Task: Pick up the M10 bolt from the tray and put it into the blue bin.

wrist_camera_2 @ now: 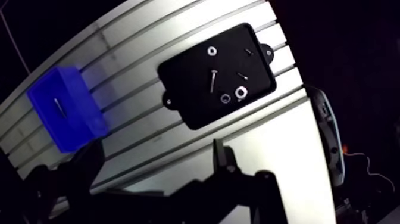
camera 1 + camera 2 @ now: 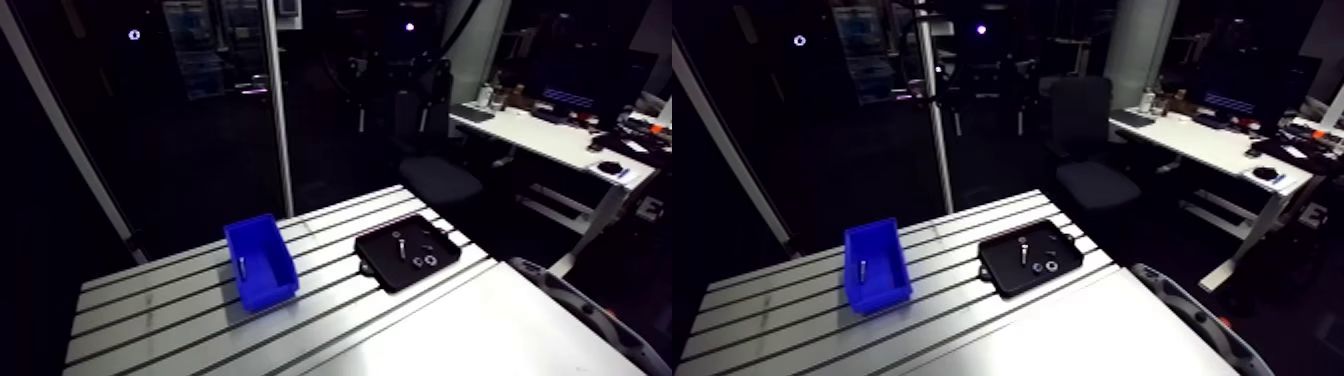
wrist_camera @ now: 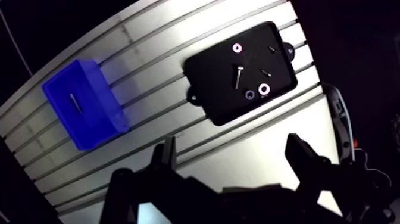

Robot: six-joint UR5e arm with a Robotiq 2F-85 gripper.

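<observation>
The slim silver bolt (image 3: pixel 236 77) on the flat black tray (image 3: pixel 214 101) is seen far ahead of the wide-spread, empty gripper (image 3: pixel 233 156), axis pointing away.

The black 2-fingered Robotiq gripper (image 3: pixel 232 148) is seen in the wrist view from behind its own body, a dark, bulky mass spreading beneath the 2 dark fingers (image 3: pixel 300 156). The jaws stand wide apart with nothing held between them. Both fingertips hang free in the air, high up, touching nothing and pointing downward.
</observation>
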